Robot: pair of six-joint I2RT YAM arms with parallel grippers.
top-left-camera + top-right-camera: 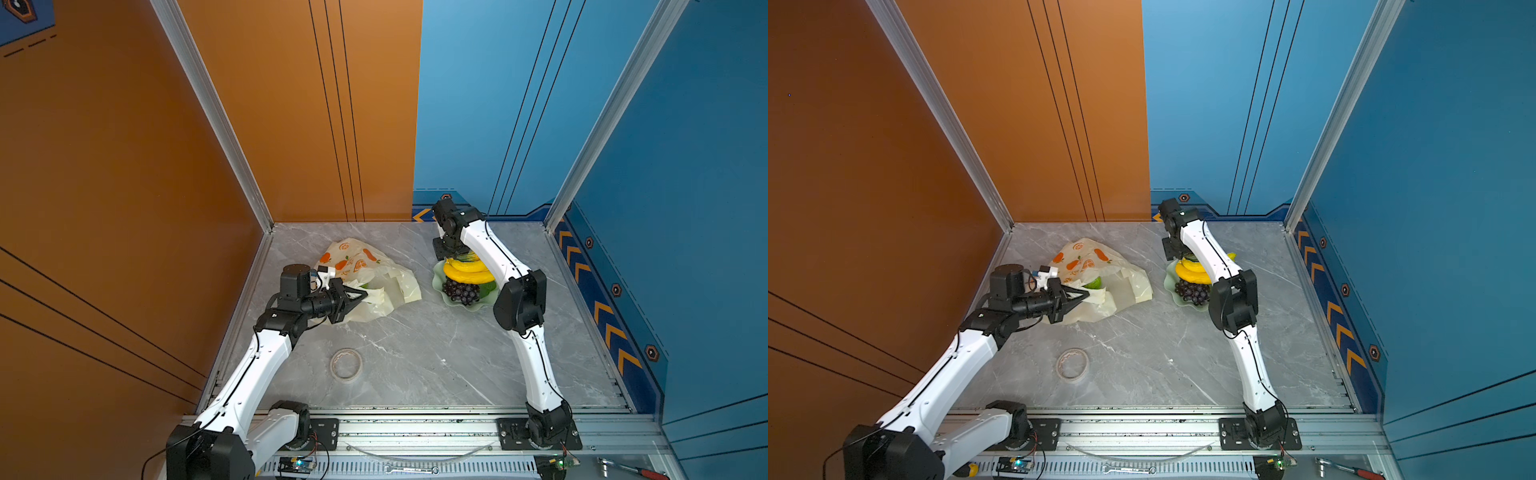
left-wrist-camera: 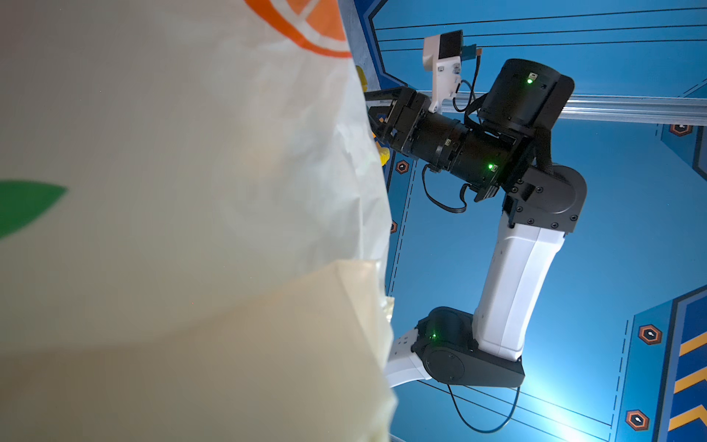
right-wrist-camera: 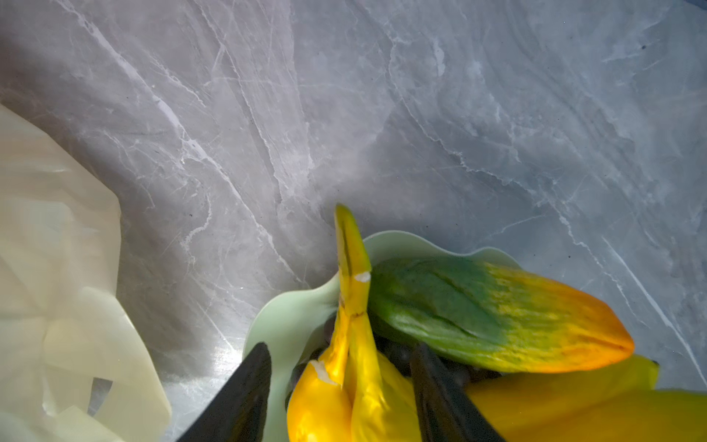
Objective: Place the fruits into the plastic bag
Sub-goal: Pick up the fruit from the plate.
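The cream plastic bag [image 1: 357, 262] [image 1: 1084, 259] with orange fruit prints lies crumpled at the back left. My left gripper [image 1: 362, 295] [image 1: 1086, 295] is shut on its near rim, and a green fruit [image 1: 1094, 283] shows in the mouth. The bag [image 2: 191, 191] covers the left half of the left wrist view and hides the jaws. My right gripper [image 3: 343, 346] is down over the pale green dish [image 1: 469, 307] [image 3: 290, 317]. Its jaws are open on either side of the yellow banana bunch [image 1: 467, 270] [image 3: 344, 382], with a thin gap at one finger. Dark grapes [image 1: 461, 291] and a green-orange oblong fruit [image 3: 497, 317] lie in the dish.
A roll of tape [image 1: 346, 364] [image 1: 1072, 364] lies on the grey marble table near the front centre. A wrench [image 1: 411, 469] and a red-handled ratchet [image 1: 627, 468] lie on the front rail. Orange and blue walls close the back and sides.
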